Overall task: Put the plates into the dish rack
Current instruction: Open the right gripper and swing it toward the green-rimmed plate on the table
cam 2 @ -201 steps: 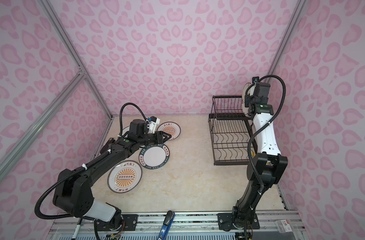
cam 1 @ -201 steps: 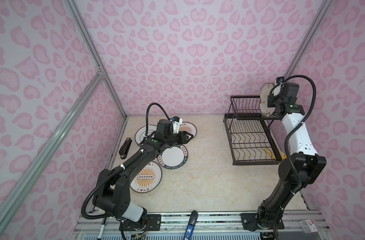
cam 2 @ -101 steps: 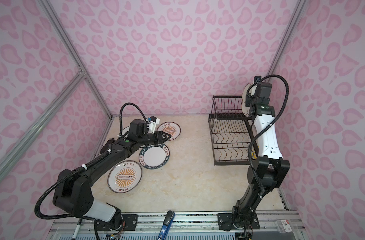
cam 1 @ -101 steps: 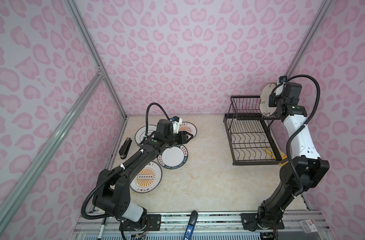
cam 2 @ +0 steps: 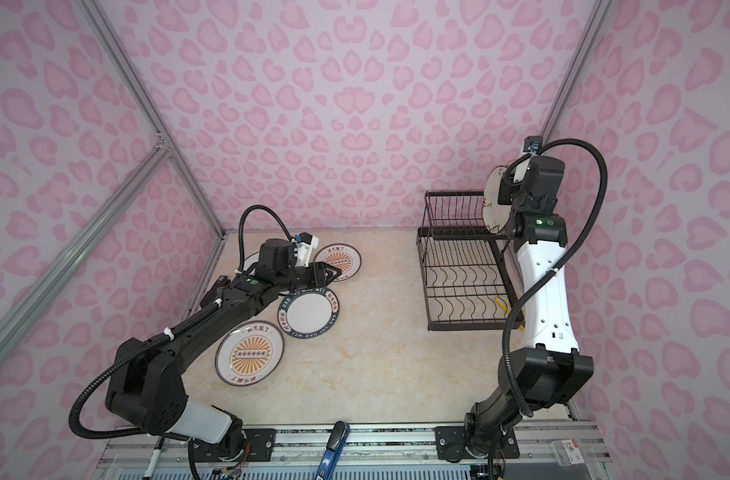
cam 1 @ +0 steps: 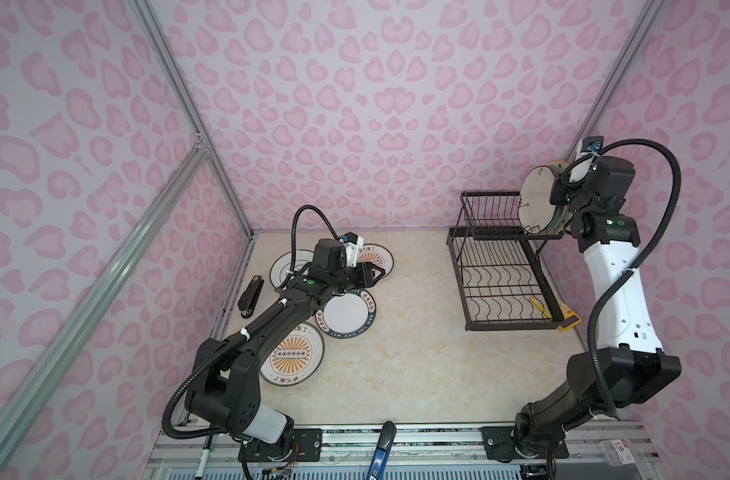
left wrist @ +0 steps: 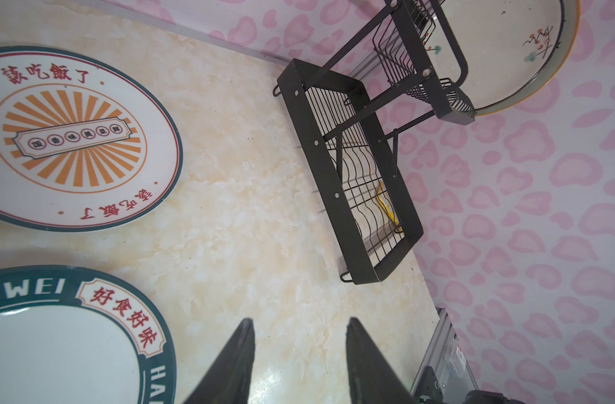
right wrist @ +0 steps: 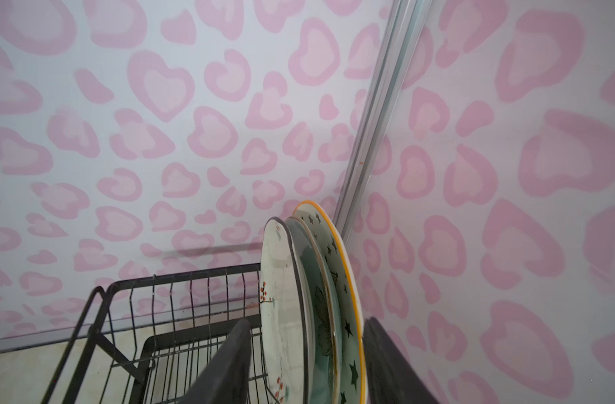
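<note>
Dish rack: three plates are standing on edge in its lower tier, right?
No. The three plates stand on edge in the upper tier, not the lower one, whose slots hold no plates. Both top views show this on the dish rack; the right wrist view shows all three rims.

1. In both top views the left arm (cam 1: 280, 316) covers most of the white plate (cam 1: 281, 268); its centre is hidden.
2. In the right wrist view, the bottom edge cuts off three upright plates: cream sprigged plate (right wrist: 281, 314), pale blue flowered plate (right wrist: 322, 314), starry orange-rimmed plate (right wrist: 343, 300).
3. In the left wrist view, the dark-rimmed lettered plate (left wrist: 54, 349) runs off two edges.
4. A yellow object (cam 1: 567, 318) partly under the dish rack (cam 1: 515, 325) is too hidden to identify.
</note>
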Controlling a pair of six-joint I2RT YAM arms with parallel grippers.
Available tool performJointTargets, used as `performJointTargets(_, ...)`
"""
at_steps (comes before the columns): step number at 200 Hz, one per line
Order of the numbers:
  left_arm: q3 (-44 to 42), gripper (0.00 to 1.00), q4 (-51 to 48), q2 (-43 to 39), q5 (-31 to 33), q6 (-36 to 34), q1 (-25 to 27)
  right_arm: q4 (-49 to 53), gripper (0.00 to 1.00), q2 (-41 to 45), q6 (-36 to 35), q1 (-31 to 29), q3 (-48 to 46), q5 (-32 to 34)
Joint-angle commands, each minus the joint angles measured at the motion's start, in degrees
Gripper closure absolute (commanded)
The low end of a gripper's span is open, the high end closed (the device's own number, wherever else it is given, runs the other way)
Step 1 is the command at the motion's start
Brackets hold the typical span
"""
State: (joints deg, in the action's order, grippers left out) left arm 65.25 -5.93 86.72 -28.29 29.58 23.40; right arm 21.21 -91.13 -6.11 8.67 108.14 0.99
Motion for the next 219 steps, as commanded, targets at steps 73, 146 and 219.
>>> performJointTargets(73, 0.39, 0.53, -5.93, 1.80, 4.78, -4.41, -3.71, -23.14, 0.42, 18.37, 14.93, -10.96, -32.72, -5.58)
performJointTargets(146, -3.30, 0.52, -12.85, 1.42, 11.69, -3.65, -9.64, -34.04, 0.43, 12.51, 16.84, -22.50, -46.28, -6.95)
performJointTargets(219, -9.84, 0.54, -13.42, 0.37, 12.85, -0.80, -18.67, -38.86, 0.44, 2.79, 21.74, -29.60, -49.52, -14.65)
